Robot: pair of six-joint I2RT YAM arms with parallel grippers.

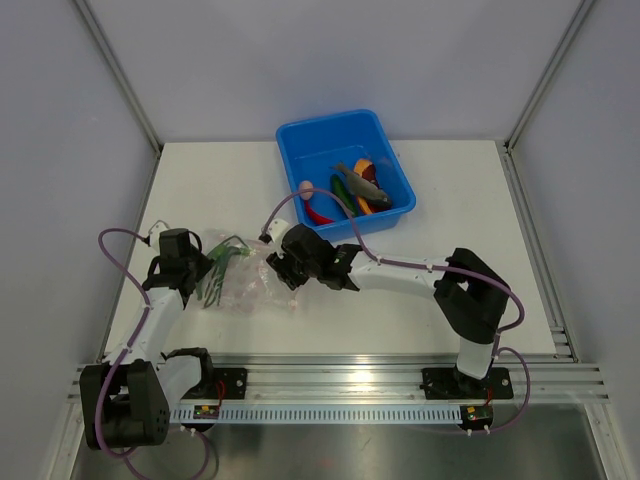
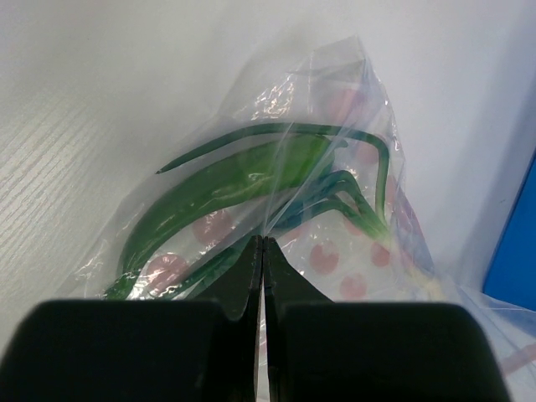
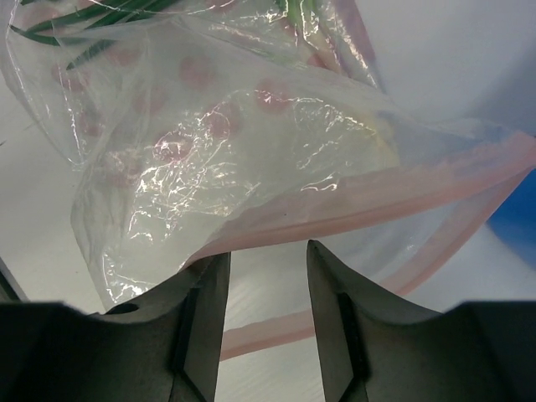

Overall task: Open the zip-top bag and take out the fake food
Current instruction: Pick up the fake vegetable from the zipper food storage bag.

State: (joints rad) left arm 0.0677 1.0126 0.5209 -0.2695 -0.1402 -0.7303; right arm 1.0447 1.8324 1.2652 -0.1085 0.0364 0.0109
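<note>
The clear zip-top bag [image 1: 243, 285] lies crumpled on the table between my two grippers. My left gripper [image 1: 207, 272] is shut on the bag's closed end; plastic shows pinched between the jaws in the left wrist view [image 2: 264, 241]. The green onion [image 2: 243, 172] is still inside the bag [image 2: 352, 251], and shows from above [image 1: 222, 258]. My right gripper [image 1: 278, 262] is open at the bag's mouth. In the right wrist view its jaws [image 3: 268, 260] stand apart just below the pinkish zip strip [image 3: 394, 205], whose two lips are parted. The bag [image 3: 234, 142] also holds a green pepper.
The blue tub [image 1: 300, 135] stands at the back centre and holds the grey fish [image 1: 358, 182], orange slice [image 1: 366, 167], green chilli [image 1: 342, 192] and red chilli [image 1: 320, 213]. The pale pink egg [image 1: 306, 186] sits at its left side. The tub's edge shows in the left wrist view [image 2: 515, 234].
</note>
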